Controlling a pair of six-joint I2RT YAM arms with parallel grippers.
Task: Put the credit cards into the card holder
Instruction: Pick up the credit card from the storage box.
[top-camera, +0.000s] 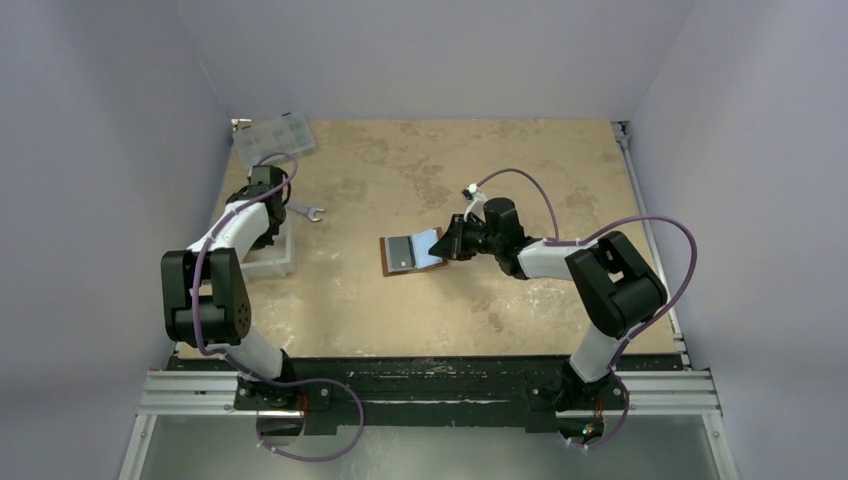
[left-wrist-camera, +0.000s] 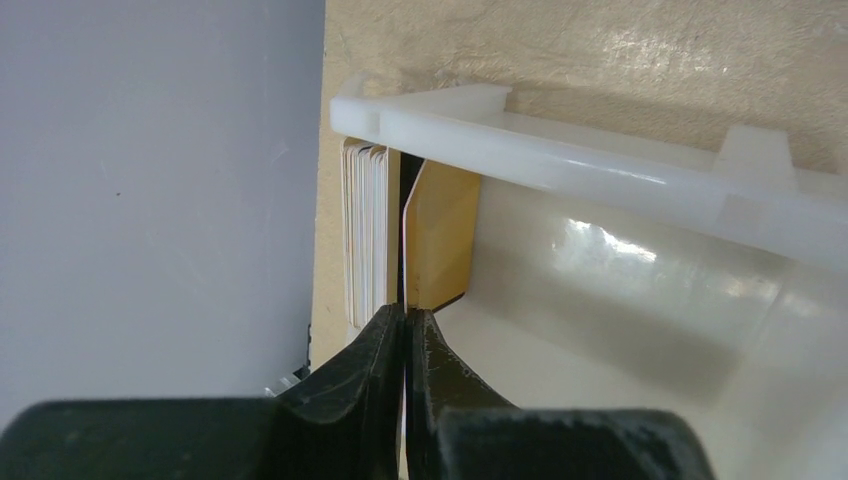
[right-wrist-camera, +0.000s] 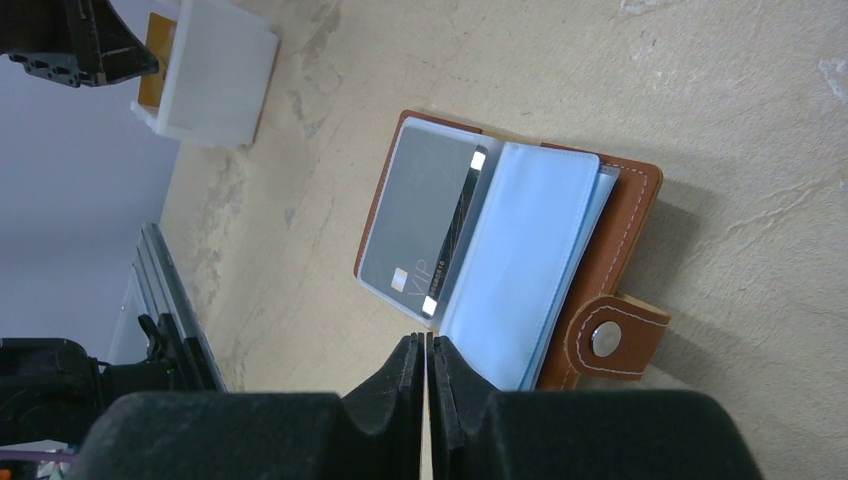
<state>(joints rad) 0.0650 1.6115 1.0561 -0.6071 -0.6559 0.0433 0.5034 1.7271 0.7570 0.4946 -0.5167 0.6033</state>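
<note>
The brown leather card holder (top-camera: 398, 255) lies open at the table's middle. In the right wrist view its left page holds a grey VIP card (right-wrist-camera: 420, 215), its right page (right-wrist-camera: 530, 260) looks light blue, and the snap stud (right-wrist-camera: 603, 340) shows. My right gripper (right-wrist-camera: 427, 340) is shut and empty at the holder's right edge (top-camera: 447, 243). My left gripper (left-wrist-camera: 405, 315) is inside the white tray (left-wrist-camera: 600, 160), shut on the edge of an upright orange-yellow card (left-wrist-camera: 440, 235). A stack of several more cards (left-wrist-camera: 365, 235) stands beside it.
The white tray (top-camera: 272, 262) sits at the left edge under my left gripper (top-camera: 266, 205). A silver wrench (top-camera: 308, 211) lies just right of it. A clear compartmented box (top-camera: 275, 135) is at the back left corner. Walls enclose the table.
</note>
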